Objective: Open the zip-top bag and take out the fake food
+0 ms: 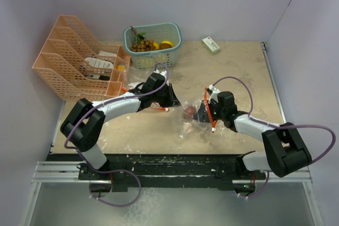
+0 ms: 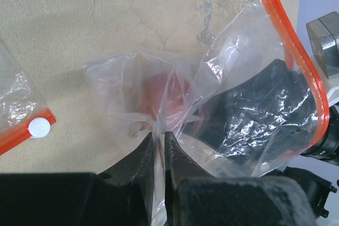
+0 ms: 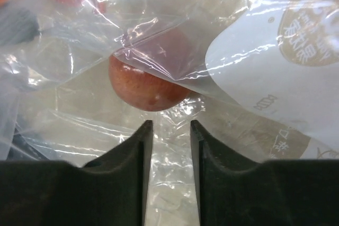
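Observation:
The clear zip-top bag lies mid-table, its orange zip strip lifted. My left gripper is shut on a pinched fold of the bag's film. A round red-brown piece of fake food sits inside the bag. My right gripper reaches into the bag mouth, jaws a narrow gap apart. The red piece lies just beyond its tips, not between them. Only film shows under the gap. A brown cluster and a yellow piece lie in the basket.
A teal basket stands at the back centre, with an orange file rack to its left. A white-green box lies back right. A second bag with an orange strip and white slider lies left of my left gripper.

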Action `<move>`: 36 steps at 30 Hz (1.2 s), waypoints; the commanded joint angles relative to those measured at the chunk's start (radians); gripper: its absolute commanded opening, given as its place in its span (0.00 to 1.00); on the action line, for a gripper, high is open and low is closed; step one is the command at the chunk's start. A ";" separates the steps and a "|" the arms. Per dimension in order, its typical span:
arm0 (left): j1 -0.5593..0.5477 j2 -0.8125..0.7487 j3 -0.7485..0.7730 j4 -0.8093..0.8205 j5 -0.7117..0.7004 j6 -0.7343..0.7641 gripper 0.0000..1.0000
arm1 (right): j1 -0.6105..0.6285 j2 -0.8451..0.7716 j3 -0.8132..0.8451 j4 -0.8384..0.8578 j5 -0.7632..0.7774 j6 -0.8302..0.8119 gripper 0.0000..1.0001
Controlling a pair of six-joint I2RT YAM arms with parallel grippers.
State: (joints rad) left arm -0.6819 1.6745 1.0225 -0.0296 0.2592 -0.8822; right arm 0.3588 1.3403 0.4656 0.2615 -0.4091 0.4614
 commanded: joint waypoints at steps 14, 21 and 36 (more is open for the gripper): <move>-0.002 0.025 0.016 0.019 0.055 -0.020 0.14 | -0.004 0.085 0.115 0.081 0.008 -0.009 0.86; -0.002 0.028 0.017 0.016 0.065 -0.019 0.14 | -0.004 0.156 0.157 0.055 0.002 -0.018 0.78; 0.054 -0.028 -0.099 0.114 0.061 -0.130 0.10 | -0.006 0.020 0.151 -0.162 0.170 0.015 0.42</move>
State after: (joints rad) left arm -0.6716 1.7004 0.9882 0.0021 0.3073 -0.9474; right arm 0.3584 1.4235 0.5854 0.1783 -0.3241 0.4652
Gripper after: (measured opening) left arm 0.103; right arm 0.656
